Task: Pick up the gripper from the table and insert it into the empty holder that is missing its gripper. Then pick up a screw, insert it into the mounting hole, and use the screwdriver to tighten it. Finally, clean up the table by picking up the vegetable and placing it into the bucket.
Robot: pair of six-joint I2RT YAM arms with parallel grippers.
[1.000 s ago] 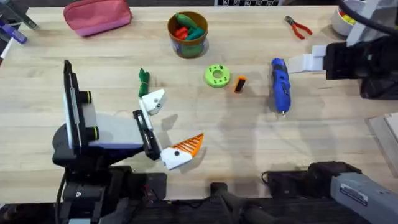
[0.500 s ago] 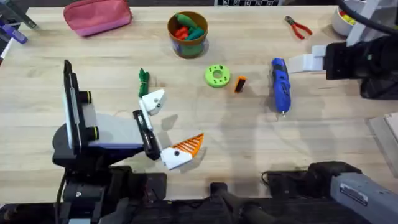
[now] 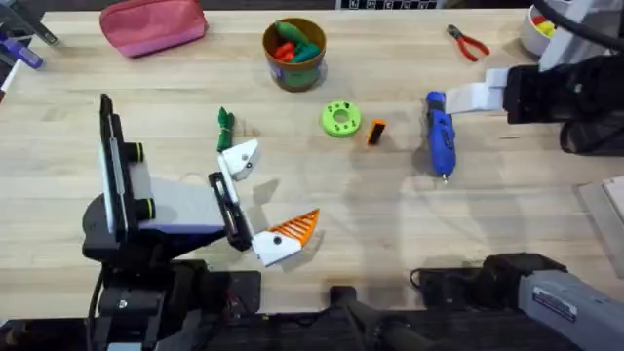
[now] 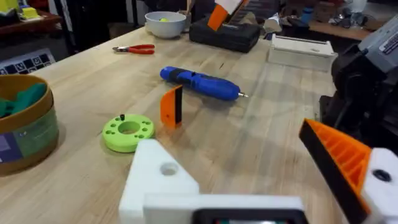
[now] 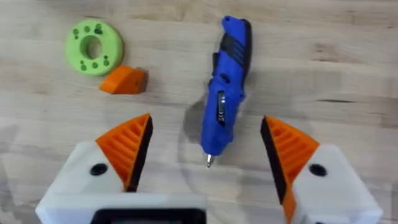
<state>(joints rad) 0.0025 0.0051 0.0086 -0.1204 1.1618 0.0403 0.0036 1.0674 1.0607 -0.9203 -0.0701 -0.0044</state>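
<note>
table [image 3: 390, 224] | screwdriver [image 3: 439, 135] | gripper [image 3: 376, 132] | vegetable [image 3: 225, 124] | bucket [image 3: 293, 66]

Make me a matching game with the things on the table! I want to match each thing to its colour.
Things:
1. screwdriver
2. loose gripper tip
3. round disc
4. pouch

Colours:
A. pink
B. orange with a black end
C. bright blue
D. light green

Right pairs: 1-C, 2-B, 3-D, 4-A.
</note>
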